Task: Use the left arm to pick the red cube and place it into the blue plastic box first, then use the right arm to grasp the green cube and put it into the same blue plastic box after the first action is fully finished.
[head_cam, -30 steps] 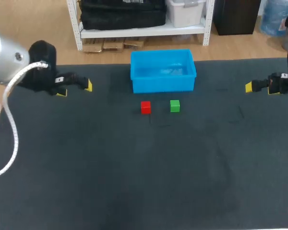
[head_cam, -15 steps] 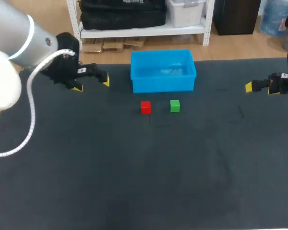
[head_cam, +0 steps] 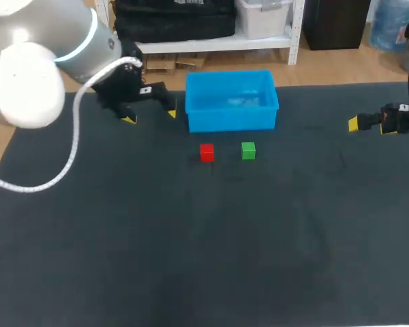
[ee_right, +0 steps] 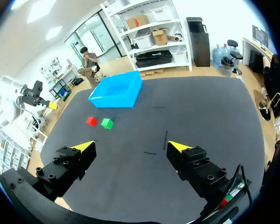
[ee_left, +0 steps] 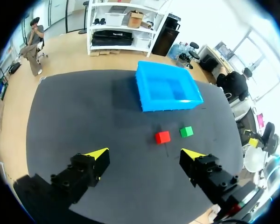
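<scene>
blue box (head_cam: 232,121): glossy plastic | table (head_cam: 191,259): matt dark cloth | left arm (head_cam: 34,82): smooth pale shell

A small red cube (head_cam: 206,152) and a small green cube (head_cam: 248,150) sit side by side just before the open blue plastic box (head_cam: 232,109) at the dark table's (head_cam: 191,259) far edge. The left gripper (head_cam: 150,116), fingers spread, hangs beside the box's left end. The right gripper (head_cam: 370,126) is at the right edge.

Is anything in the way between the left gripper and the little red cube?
No, nothing visible is. Only bare table lies between the open left gripper and the red cube. The green cube sits beyond the red one, apart from it, and the blue box stands behind both.
</scene>
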Robot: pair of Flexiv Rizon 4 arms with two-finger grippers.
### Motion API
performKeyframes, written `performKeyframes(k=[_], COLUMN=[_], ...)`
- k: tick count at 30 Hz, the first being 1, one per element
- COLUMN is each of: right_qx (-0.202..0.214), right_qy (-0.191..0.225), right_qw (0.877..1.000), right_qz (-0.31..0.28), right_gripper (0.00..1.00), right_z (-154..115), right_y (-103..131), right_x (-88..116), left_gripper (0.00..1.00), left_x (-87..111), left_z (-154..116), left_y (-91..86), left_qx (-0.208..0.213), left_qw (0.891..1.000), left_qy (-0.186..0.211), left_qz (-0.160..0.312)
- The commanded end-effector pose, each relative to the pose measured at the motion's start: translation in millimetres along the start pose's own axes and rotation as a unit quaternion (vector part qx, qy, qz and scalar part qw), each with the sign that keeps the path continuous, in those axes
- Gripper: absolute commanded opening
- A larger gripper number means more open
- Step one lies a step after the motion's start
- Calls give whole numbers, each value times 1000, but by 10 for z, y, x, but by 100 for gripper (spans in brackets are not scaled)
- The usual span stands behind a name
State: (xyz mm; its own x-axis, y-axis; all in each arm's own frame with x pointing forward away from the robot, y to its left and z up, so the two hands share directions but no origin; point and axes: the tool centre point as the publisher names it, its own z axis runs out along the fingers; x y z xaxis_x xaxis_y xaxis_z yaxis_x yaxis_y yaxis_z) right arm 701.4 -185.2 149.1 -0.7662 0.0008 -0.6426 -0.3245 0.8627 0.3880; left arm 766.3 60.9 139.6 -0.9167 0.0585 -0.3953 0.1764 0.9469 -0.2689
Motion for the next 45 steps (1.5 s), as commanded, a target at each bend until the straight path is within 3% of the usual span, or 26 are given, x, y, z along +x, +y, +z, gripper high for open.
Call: performKeyframes(k=[1,24,34,45], right_qx=[1,1,1,1], right_qy=[0,0,0,0], right_qw=[1000,1000,1000,1000], right_qz=[0,0,0,0], right_gripper=[100,100,100,100], right_z=[-5,-5,-5,-5], right_y=[2,2,2,2], right_x=[2,2,2,2], left_gripper=[100,100,100,100], left_x=[-124,-363,-307,-206], left_z=[122,537,722,898], left_y=[-103,-468,-616,-663], left_qx=[-48,-100,-113,-123], left_qw=[999,992,989,986], left_qy=[18,74,94,111], left_qz=[2,-7,-12,-26])
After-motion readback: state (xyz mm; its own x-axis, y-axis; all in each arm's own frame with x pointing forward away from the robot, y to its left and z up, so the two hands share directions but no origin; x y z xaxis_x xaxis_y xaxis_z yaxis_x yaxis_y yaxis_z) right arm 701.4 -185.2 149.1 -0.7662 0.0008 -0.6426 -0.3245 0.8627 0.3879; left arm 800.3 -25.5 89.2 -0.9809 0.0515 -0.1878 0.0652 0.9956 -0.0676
